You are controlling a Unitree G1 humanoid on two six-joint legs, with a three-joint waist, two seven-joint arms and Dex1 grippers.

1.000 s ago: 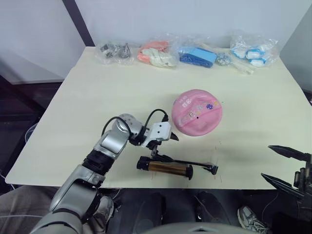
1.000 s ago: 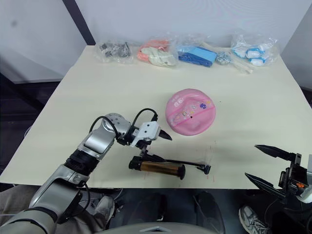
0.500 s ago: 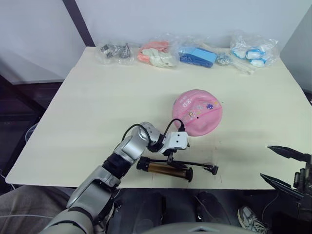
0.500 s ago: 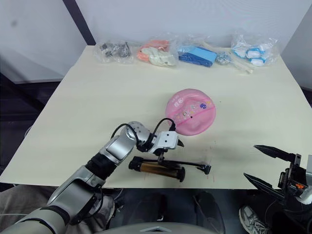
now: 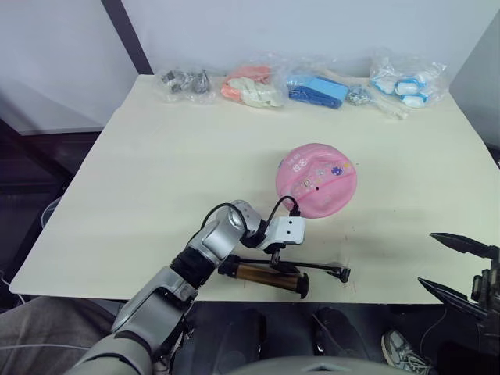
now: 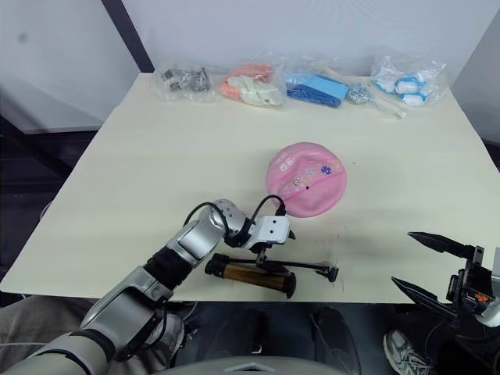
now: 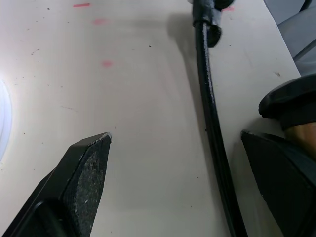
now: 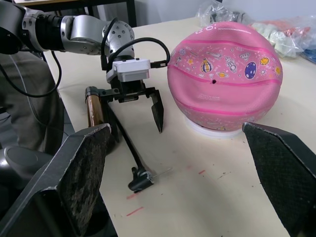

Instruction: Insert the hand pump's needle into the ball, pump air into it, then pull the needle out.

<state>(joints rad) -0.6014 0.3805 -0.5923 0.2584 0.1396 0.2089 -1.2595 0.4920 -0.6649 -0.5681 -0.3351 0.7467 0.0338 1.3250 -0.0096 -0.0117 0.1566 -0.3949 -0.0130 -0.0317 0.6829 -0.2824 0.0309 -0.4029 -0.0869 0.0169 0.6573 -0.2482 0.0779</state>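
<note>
A pale cream table (image 5: 156, 156) fills the middle of the head view, with dark floor along the left edge, a white wall across the top and a dark post slanting in the upper left. Along the far edge, left to right, lie a bag of dark metal parts (image 5: 184, 83), a bag of pink and white items (image 5: 251, 86), a bag of blue items (image 5: 316, 90) and a bag of blue-and-white items (image 5: 406, 82). The wide left and centre of the tabletop is bare. At lower centre the left gripper (image 5: 283, 248) hangs spread open and grasping nothing, its fingers straddling the thin black hose (image 7: 210, 108) of the hand pump (image 5: 266, 274), which lies close to the near edge. The needle (image 8: 160, 172) rests on the table at the hose tip. The ball (image 5: 316, 179) sits right of centre on a white ring. At lower right, off the table edge, the right gripper (image 5: 459, 266) is spread wide and empty
</note>
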